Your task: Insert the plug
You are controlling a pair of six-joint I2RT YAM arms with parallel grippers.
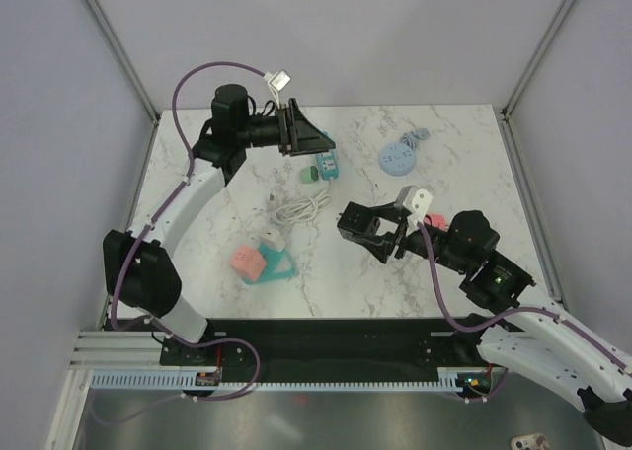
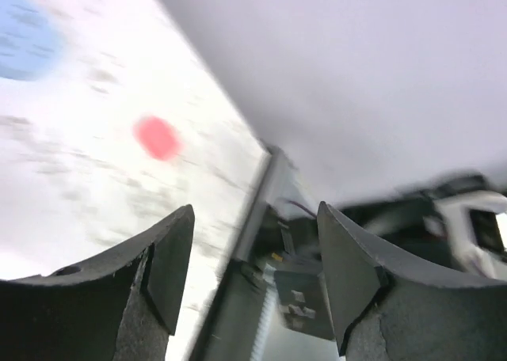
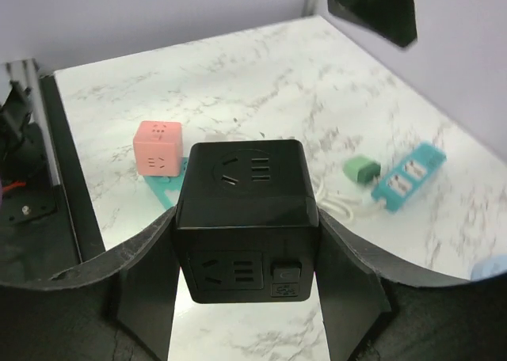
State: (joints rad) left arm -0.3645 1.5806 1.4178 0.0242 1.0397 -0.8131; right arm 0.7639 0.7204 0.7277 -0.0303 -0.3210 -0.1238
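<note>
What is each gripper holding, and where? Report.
Right gripper clamps the black socket cube by its opposite side faces; left gripper holds nothing.

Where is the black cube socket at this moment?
The black cube socket sits clamped in the right pincer, right of table centre in the top view, just right of the coiled white cable.

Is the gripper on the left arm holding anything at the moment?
No: in the left wrist view the left gripper is open, with only blurred background showing in the gap.
</note>
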